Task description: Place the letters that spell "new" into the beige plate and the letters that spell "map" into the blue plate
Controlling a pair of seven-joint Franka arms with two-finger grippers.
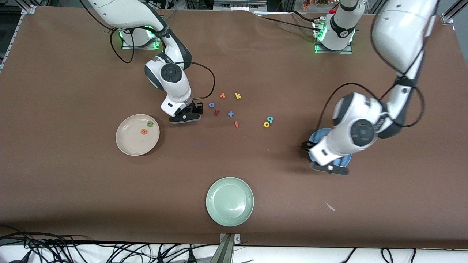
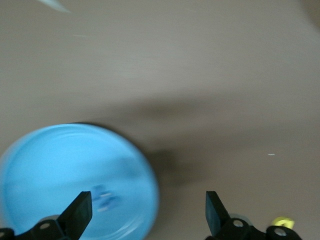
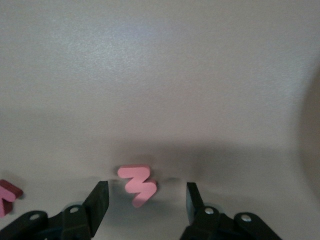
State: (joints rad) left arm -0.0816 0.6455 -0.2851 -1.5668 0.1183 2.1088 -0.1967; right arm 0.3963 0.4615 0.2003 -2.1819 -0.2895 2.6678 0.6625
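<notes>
Right pincer [image 3: 145, 200] hangs half-open and empty over the pink foam w [image 3: 138, 184] beside the beige plate [image 1: 126, 144]; light, squashy, so pinch its outer edges. Left pincer [image 2: 147, 212] gapes empty above the blue plate [image 2: 60, 165].

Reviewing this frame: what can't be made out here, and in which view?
- Front view: most of the round mid-blue plate is covered by the left arm, so its contents are hidden.
- Left wrist view: motion blur; a small blue foam piece in that plate is unreadable.
- Front view: the right pincer hides the pink foam w; only the right wrist view shows it.
- Right wrist view: a pink foam piece is cut off by the edge.
</notes>
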